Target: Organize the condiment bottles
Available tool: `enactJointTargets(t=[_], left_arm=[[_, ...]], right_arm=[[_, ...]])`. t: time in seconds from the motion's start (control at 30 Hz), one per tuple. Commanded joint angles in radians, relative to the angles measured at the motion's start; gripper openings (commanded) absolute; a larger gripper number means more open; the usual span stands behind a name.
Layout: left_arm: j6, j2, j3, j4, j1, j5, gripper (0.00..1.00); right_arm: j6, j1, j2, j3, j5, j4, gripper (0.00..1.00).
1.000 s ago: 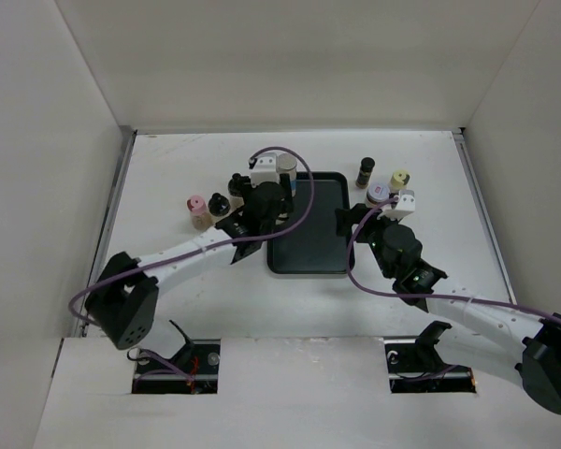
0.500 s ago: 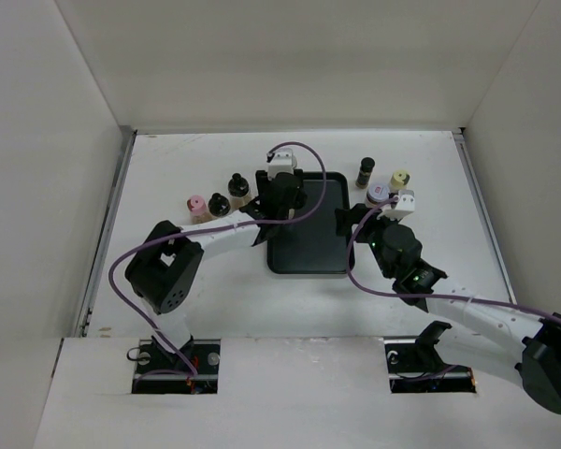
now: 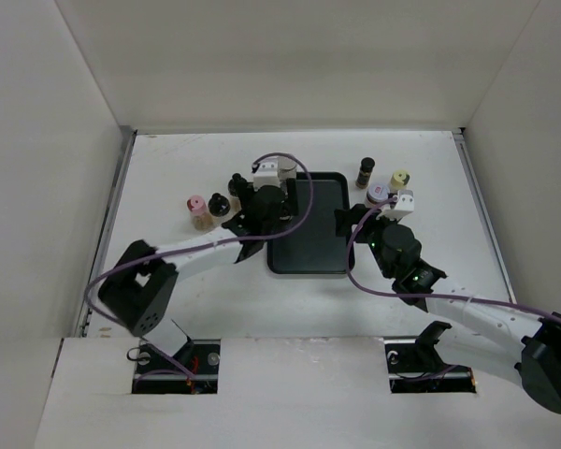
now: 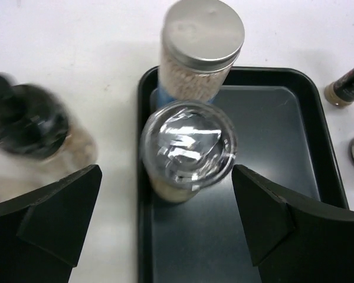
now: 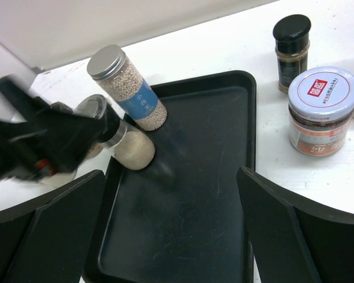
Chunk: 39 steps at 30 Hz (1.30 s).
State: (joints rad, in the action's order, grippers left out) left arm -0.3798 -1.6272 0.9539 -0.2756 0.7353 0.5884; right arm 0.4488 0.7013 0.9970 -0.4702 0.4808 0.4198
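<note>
The black tray (image 4: 295, 177) holds two condiment bottles in its far left corner. One is tall with white beads and a grey cap (image 4: 203, 35); the other, shorter, has a shiny clear top (image 4: 189, 144) and stands upright just in front of it. My left gripper (image 4: 165, 218) is open, with its fingers wide on either side of the shorter bottle and not touching it. My right gripper (image 5: 171, 224) hangs open over the tray's right edge with nothing in it. In the top view the left gripper (image 3: 265, 208) hides the shorter bottle.
Left of the tray stand a pink-capped bottle (image 3: 197, 203) and two black-capped ones (image 3: 219, 201) (image 3: 237, 182). To its right are a dark bottle (image 3: 366, 170), a pale yellow-capped one (image 3: 399, 178) and a purple-white jar (image 5: 323, 109).
My left gripper has opened and let go of the shorter bottle, which now stands in the tray. The left arm has shifted slightly back to the left. The right arm has stayed still.
</note>
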Motion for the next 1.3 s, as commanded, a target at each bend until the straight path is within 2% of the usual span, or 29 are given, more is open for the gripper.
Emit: enactJointTargets(t=[0.0, 0.13, 0.2, 0.33, 0.47, 0.77, 1.07, 1.17, 1.27], left_arm=[[0.002, 0.231, -0.094, -0.039, 0.006, 0.059, 0.94], [-0.025, 0.401, -0.228, 0.054, -0.018, 0.096, 0.93], [-0.054, 0.447, -0.265, 0.119, -0.046, 0.094, 0.93], [-0.077, 0.498, -0.319, 0.139, -0.092, 0.083, 0.93], [-0.088, 0.439, -0.305, 0.13, -0.15, 0.077, 0.93], [-0.111, 0.299, -0.25, 0.065, -0.248, 0.077, 0.86], [-0.103, 0.21, -0.215, -0.007, -0.285, 0.033, 0.82], [-0.097, 0.179, -0.204, -0.022, -0.296, 0.025, 0.76], [-0.096, 0.168, -0.207, -0.033, -0.3, 0.034, 0.57]], right_arm=[[0.001, 0.0, 0.002, -0.031, -0.011, 0.05, 1.0], [0.002, 0.0, -0.001, -0.03, -0.011, 0.05, 1.0], [0.002, 0.0, 0.0, -0.031, -0.011, 0.05, 1.0], [0.002, 0.0, 0.011, -0.034, -0.011, 0.05, 1.0], [0.002, 0.0, 0.015, -0.036, -0.011, 0.05, 1.0], [0.004, 0.0, 0.023, -0.039, -0.013, 0.051, 1.0], [0.004, 0.0, 0.032, -0.041, -0.016, 0.051, 1.0], [0.002, 0.002, 0.029, -0.042, -0.016, 0.051, 1.0], [0.002, 0.002, 0.028, -0.041, -0.016, 0.051, 1.0]])
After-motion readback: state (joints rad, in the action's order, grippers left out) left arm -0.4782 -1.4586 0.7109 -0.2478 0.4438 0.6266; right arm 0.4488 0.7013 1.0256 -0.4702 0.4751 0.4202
